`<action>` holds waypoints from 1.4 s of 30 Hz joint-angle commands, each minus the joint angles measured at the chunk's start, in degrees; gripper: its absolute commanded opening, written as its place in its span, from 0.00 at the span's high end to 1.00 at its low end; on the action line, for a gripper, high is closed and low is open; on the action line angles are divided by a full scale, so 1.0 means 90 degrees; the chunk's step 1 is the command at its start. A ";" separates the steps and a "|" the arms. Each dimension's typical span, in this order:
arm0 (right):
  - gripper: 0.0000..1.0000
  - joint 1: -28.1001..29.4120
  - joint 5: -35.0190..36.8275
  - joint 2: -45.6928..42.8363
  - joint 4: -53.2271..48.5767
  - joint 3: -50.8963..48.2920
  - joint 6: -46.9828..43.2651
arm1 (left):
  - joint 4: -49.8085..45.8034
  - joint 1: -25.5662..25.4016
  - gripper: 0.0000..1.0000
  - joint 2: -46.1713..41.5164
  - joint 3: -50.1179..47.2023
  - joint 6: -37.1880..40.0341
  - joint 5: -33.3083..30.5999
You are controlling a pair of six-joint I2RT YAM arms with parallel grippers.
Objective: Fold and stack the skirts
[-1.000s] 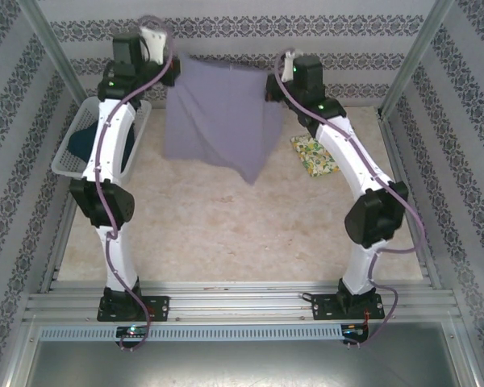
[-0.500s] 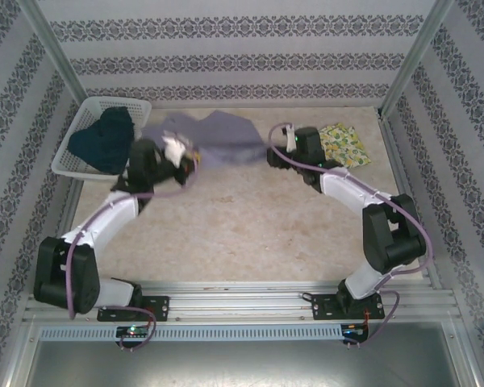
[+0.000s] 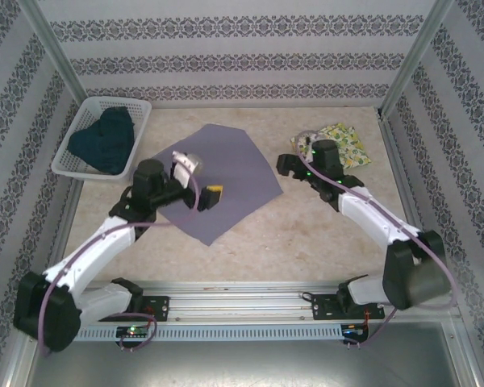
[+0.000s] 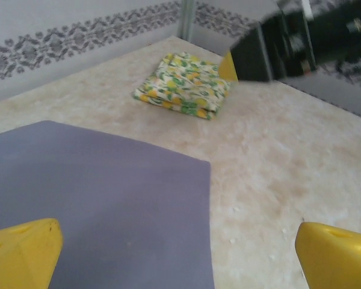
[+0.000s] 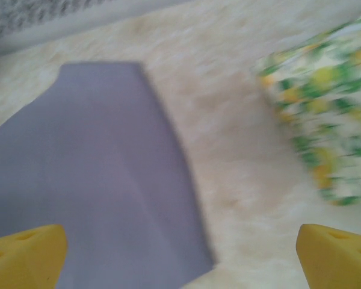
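Grey skirt (image 3: 226, 173) lies flat mid-table, between the two arms as I see it. Left claw (image 4: 179, 253) spread wide over its edge, gripping nothing; right claw (image 5: 180, 256) likewise. Yellow skirt (image 3: 343, 145) folded, far right. Dark skirt (image 3: 105, 141) bundled in basket (image 3: 121, 99).

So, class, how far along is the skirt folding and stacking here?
Done: the yellow skirt sits folded on the table. In hand: the grey skirt lies spread flat, unfolded, with the left gripper and right gripper by it, jaws open. Left: fold and stack it, then the dark blue skirt bunched in the basket.
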 commanded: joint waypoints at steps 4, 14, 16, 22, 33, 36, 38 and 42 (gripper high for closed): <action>0.02 0.1216 -0.1385 0.1646 -0.0005 0.1024 0.0932 | -0.2216 0.0499 0.00 0.2597 0.2124 -0.2492 -0.2135; 0.02 0.1390 -0.0934 0.2965 -0.0152 0.1198 0.1963 | -0.2762 0.1689 0.00 0.4653 0.2767 -0.3863 -0.1116; 0.02 0.1370 -0.0846 0.3151 -0.0450 0.1365 0.1920 | -0.2778 0.1688 0.00 0.4536 0.2505 -0.3933 -0.1261; 0.02 0.1063 -0.0546 0.3754 -0.0872 0.1969 0.1681 | -0.3035 0.1681 0.00 0.3700 0.1456 -0.4450 -0.1274; 0.02 0.0323 -0.1703 0.5281 -0.0685 0.4858 0.0509 | -0.2117 -0.0065 0.00 0.2364 0.0156 -0.6116 0.0321; 0.02 0.0225 -0.1555 0.5196 -0.0845 0.5244 0.0498 | -0.2772 -0.0114 0.00 0.2187 0.1101 -0.5538 -0.0112; 0.02 0.0179 -0.1267 0.4766 -0.0870 0.4995 0.0475 | -0.3487 0.0023 0.00 0.2176 0.1765 -0.4928 -0.0765; 0.02 0.0257 -0.0875 0.3556 -0.0818 0.3840 0.0565 | -0.4472 0.0518 0.00 0.2586 0.2884 -0.3755 -0.1904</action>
